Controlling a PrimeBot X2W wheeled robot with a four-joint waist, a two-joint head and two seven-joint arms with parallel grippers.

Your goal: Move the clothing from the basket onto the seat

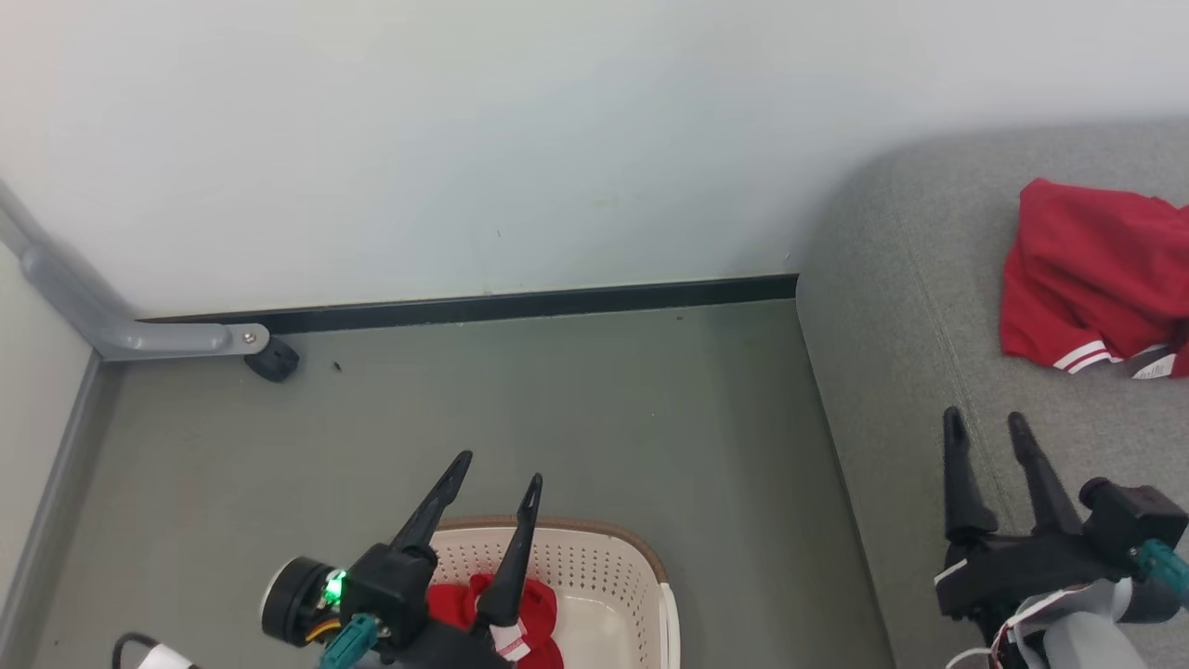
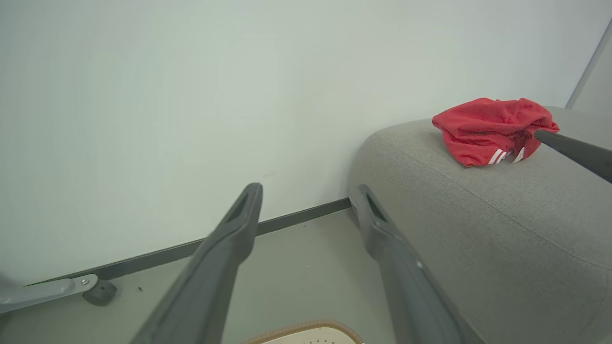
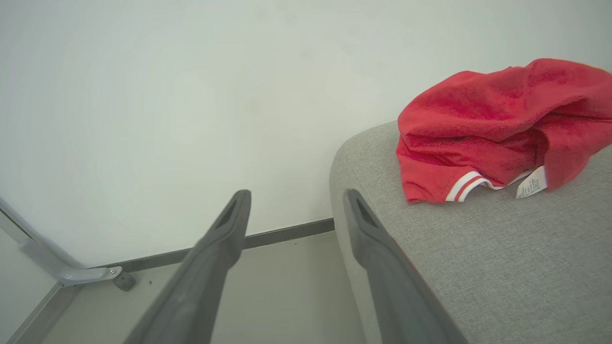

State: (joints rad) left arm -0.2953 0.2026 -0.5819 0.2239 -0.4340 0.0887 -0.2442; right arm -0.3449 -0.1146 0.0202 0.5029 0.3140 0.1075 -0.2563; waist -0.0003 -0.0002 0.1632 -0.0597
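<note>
left gripper (image 1: 498, 471) spread, empty; basket (image 1: 594, 557) with red clothing (image 1: 543, 604) beneath it | right gripper (image 1: 985, 420) spread, empty, over seat (image 1: 892, 372); second red garment (image 1: 1096, 269) ahead of it

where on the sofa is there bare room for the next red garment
The sofa is bare between its rounded left corner and the red garment, and on the near side of that garment, by the right pincer. Crowded where the garment lies.
</note>
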